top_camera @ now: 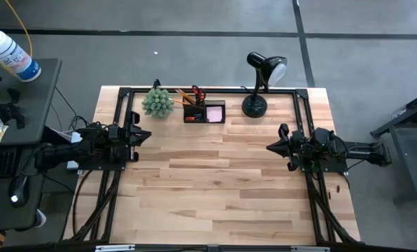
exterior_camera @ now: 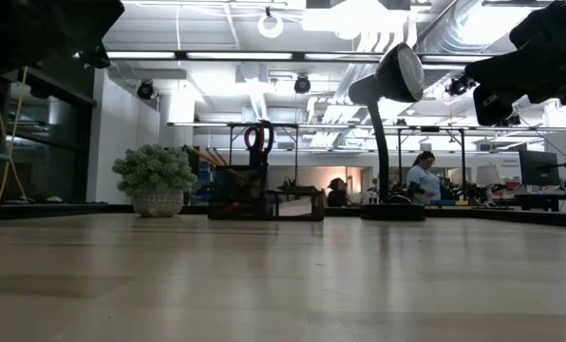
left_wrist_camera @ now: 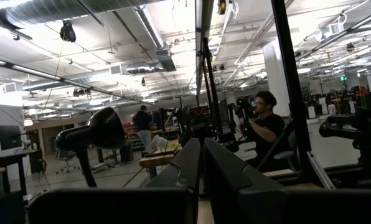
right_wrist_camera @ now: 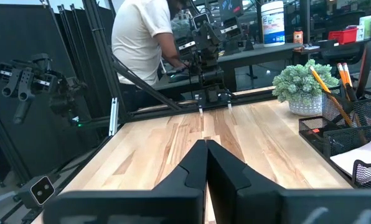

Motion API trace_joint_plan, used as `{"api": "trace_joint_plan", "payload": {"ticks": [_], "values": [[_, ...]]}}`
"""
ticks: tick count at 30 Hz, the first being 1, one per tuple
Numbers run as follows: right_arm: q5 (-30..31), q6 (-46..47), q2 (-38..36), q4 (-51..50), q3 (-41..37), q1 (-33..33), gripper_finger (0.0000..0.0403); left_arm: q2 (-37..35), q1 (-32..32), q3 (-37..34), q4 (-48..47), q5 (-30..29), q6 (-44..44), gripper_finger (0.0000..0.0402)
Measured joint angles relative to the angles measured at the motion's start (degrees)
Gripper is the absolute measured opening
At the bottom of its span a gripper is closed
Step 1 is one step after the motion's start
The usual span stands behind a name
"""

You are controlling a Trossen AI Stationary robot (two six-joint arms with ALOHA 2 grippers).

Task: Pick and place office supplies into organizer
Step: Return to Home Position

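A pale plank-wood surface (top_camera: 215, 189) stands in an open workshop with bare ducts overhead. At the middle of its far edge sits one black wire-mesh desk organizer (top_camera: 194, 115). The organizer's taller part, on the side nearer the plant, holds one pair of red-handled scissors (top_camera: 197, 92) with the handles up. At least two thin orange-yellow pencils (top_camera: 183, 94) lean in that part too. Its lower part holds one pink square sticky-note pad (top_camera: 215, 113), lying flat.

Just beside the organizer, toward the left arm, is one green spiky plant (top_camera: 157, 103) in a pale round pot. On the other side stands one black desk lamp (top_camera: 256, 105) with a round base and a bent neck.

The two dark arms are held folded well above the surface's side edges, well apart from the organizer, and point inward at each other. The left pincer (top_camera: 145, 134) has its fingers pressed together. The right pincer (top_camera: 270, 147) is closed the same way.
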Motion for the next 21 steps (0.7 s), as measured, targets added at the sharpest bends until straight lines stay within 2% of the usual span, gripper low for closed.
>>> {"api": "trace_joint_plan", "payload": {"ticks": [21], "values": [[0.00, 0.00, 0.01, 0.00, -0.01, 0.02, 0.0004, -0.02, 0.00, 0.00, 0.00, -0.01, 0.00, 0.0012]]}}
